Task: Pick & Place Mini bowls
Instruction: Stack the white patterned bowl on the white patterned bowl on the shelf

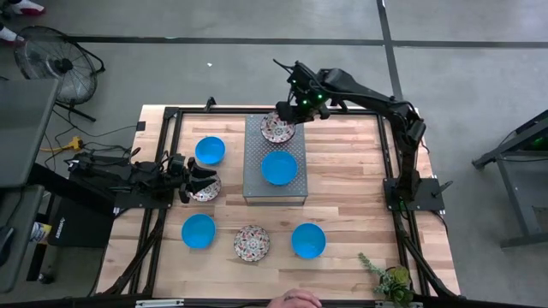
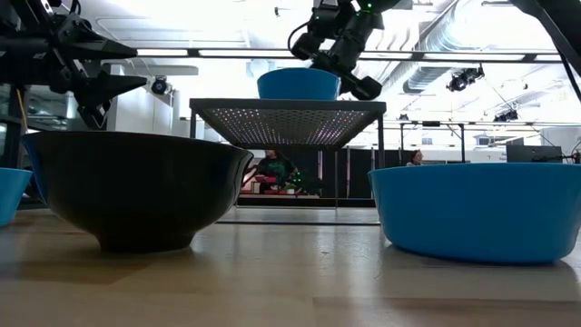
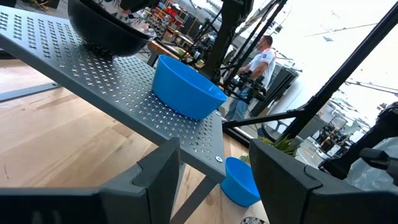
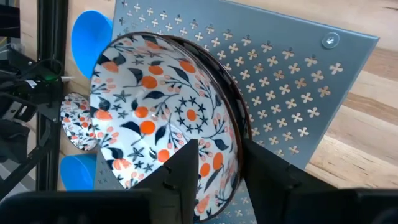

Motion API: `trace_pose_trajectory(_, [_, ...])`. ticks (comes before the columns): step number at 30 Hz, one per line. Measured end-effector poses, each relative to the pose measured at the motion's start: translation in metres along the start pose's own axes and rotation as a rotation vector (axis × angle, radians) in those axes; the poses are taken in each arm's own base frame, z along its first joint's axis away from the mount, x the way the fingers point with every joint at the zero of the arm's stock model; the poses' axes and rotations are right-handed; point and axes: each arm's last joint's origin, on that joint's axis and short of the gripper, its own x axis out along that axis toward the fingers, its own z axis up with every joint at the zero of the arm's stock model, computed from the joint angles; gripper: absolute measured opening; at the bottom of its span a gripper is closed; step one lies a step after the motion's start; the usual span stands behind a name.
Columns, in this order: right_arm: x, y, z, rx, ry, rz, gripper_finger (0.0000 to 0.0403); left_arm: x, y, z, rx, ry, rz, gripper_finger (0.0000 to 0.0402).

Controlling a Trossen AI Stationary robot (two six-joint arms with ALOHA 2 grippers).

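Observation:
A grey perforated shelf (image 1: 257, 184) stands raised at the table's middle. On its far end rests a stack of two floral mini bowls (image 1: 276, 130), and a blue mini bowl (image 1: 279, 168) sits on its base nearer on the shelf. My right gripper (image 4: 221, 152) hangs open over the upper floral bowl's far rim, one finger inside and one outside. My left gripper (image 1: 202, 178) waits open and level at the table's left, beside a floral bowl (image 1: 208, 190) and a blue bowl (image 1: 210, 150). Nothing lies between its fingers (image 3: 155, 174). My right gripper straddles the upper floral bowl's rim (image 4: 235, 134), slanting down from the far side. A gap shows between the inner finger (image 4: 186, 165) and the rim. I cannot tell whether the outer finger (image 4: 264, 171) touches the wall. The bowl rests inside another bowl on the shelf.
Three more mini bowls stand along the table's near side: blue (image 1: 199, 230), floral (image 1: 252, 243) and blue (image 1: 308, 240). A small plant (image 1: 391, 279) sits at the near right corner. Black frame rails (image 1: 390, 162) run along the table's edges.

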Motion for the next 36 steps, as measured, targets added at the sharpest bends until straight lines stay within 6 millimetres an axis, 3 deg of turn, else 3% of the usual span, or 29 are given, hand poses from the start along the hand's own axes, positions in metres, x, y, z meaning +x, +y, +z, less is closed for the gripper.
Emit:
trace_pose_trajectory(16, [-0.008,0.002,-0.002,-0.007,-0.003,0.024,0.0153,0.000,0.000,0.000,0.000,0.000,0.000,0.0190])
trace_pose_trajectory(36, [-0.026,0.001,-0.011,-0.050,-0.008,0.012,0.0153,0.000,0.000,0.000,0.000,0.000,-0.001,0.0190])
